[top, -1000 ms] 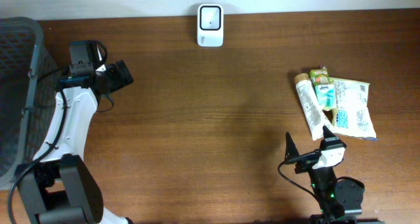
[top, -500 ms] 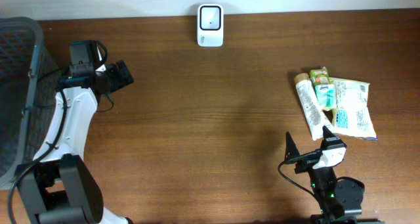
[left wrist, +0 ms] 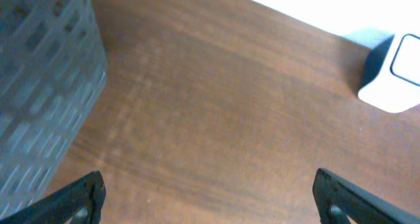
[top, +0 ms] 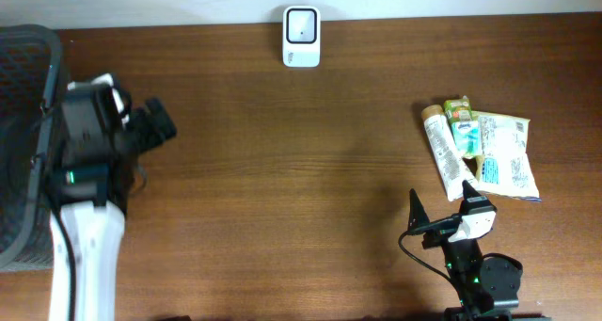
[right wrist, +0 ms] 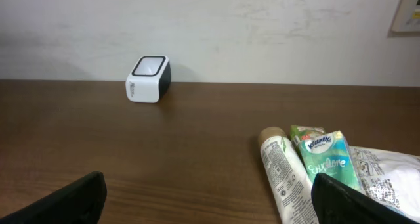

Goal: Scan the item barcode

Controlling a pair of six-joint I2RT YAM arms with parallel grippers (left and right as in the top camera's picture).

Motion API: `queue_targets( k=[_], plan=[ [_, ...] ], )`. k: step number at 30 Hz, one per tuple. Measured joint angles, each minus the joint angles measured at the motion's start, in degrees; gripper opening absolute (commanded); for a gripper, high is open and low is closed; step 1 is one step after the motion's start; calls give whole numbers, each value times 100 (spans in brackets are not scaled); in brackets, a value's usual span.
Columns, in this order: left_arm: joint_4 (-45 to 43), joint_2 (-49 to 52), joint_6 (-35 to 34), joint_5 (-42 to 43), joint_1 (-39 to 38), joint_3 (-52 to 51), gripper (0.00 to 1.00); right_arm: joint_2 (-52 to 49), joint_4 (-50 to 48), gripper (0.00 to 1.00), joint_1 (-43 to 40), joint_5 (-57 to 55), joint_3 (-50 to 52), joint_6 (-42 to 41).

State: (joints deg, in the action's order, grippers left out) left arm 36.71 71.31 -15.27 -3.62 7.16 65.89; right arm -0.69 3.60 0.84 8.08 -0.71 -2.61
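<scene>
Evidently light, squashy goods: tube, tissue pack, pouch, piled well right of scanner. Tube likely firmest; pinch it mid-body. Wide apart and empty: left gripper, right gripper.

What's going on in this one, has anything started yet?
Nothing is being handled yet. The left gripper is open and empty above bare table beside the grey basket. The right gripper is open and empty too, just short of the tube, tissue pack and white packet piled together. The white scanner sits at the table's far edge, with no item near it.
</scene>
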Motion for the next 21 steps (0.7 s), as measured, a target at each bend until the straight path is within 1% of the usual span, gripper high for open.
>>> queue_targets(
  k=[1, 4, 6, 9, 11, 13, 16, 19, 21],
  plan=[
    [-278, -293, 55, -9, 0, -391, 99, 0, 0, 99, 2, -2, 0, 0],
    [-1493, -1408, 184, -2, 0, -2057, 99, 0, -7, 99, 0, -2, 0, -2],
    [-2402, -2382, 334, 68, 0, -3351, 99, 0, 0, 99, 2, 0, 0, -4],
    [-3254, -3858, 763, 238, 0, -4776, 99, 0, 0, 99, 2, 0, 0, -2],
    [-3488, -4507, 1032, 297, -7, -5261, 99, 9, -2, 99, 2, 0, 0, -4],
    [-3720, -5184, 1488, 323, -83, -5772, 99, 11, 0, 99, 2, 0, 0, -4],
    [-3807, -5639, 2074, 343, -225, -6124, 99, 11, 0, 99, 2, 0, 0, -4],
    [-3733, -6024, 2542, 345, -317, -6408, 99, 11, 0, 99, 2, 0, 0, -7],
    [-3292, -6279, 2730, 330, -319, -6481, 99, 11, 0, 99, 2, 0, 0, 0]
  ],
)
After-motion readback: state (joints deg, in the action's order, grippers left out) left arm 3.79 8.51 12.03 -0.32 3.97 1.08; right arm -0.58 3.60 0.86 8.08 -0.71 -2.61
